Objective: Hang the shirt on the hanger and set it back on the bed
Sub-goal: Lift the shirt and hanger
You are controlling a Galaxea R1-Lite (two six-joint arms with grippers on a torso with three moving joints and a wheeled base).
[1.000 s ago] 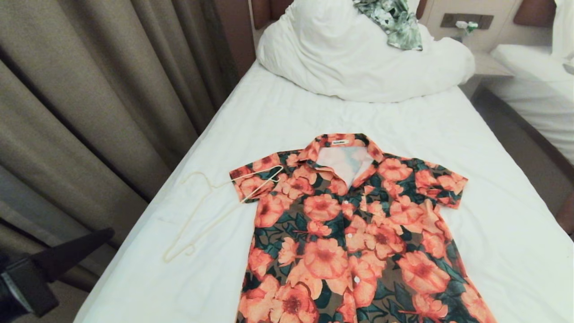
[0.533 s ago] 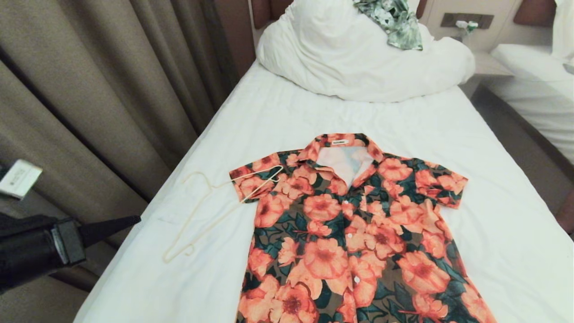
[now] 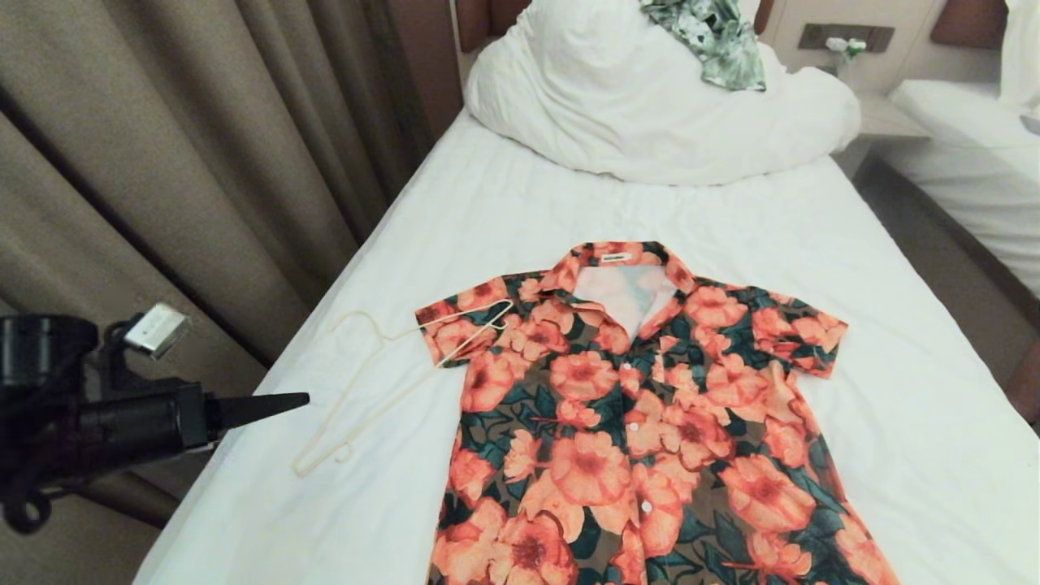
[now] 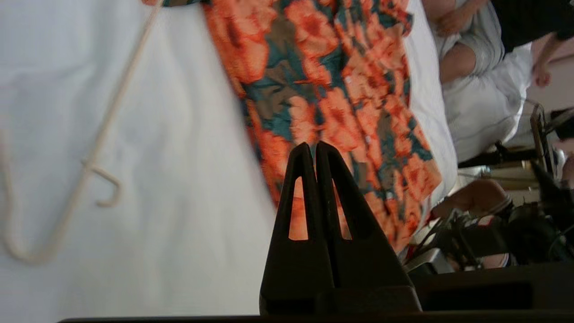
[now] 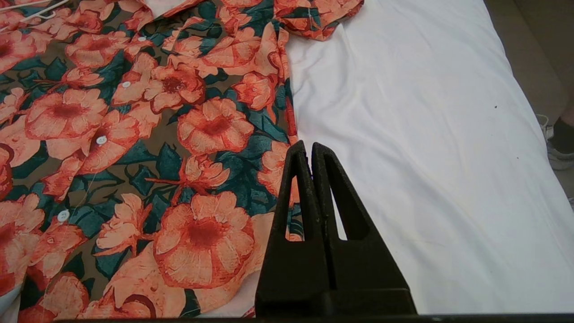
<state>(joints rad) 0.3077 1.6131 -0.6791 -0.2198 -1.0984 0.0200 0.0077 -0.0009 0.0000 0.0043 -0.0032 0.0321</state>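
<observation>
The flowered shirt (image 3: 642,414) lies flat and face up on the bed (image 3: 504,203), collar toward the pillow. Left of it lies the cream hanger (image 3: 382,382), one end resting on the shirt's sleeve, its hook toward the bed's left edge. My left gripper (image 3: 302,399) is shut and empty. It pointing in over the bed's left edge, short of the hanger's near end. In the left wrist view the hanger (image 4: 89,161) and shirt (image 4: 323,80) lie beyond the shut gripper (image 4: 312,146). My right gripper (image 5: 308,146) is shut and empty above the shirt's (image 5: 148,134) right hem edge.
Brown curtains (image 3: 179,179) hang close along the bed's left side. A bunched duvet (image 3: 650,106) with a green leaf-print garment (image 3: 719,36) sits at the head. A second bed (image 3: 975,162) stands at right. A person (image 4: 475,58) sits beyond the far side.
My left arm has come down and swung right, its shut gripper now reaching over the bed's edge toward the hanger. Shirt and hanger have not moved.
</observation>
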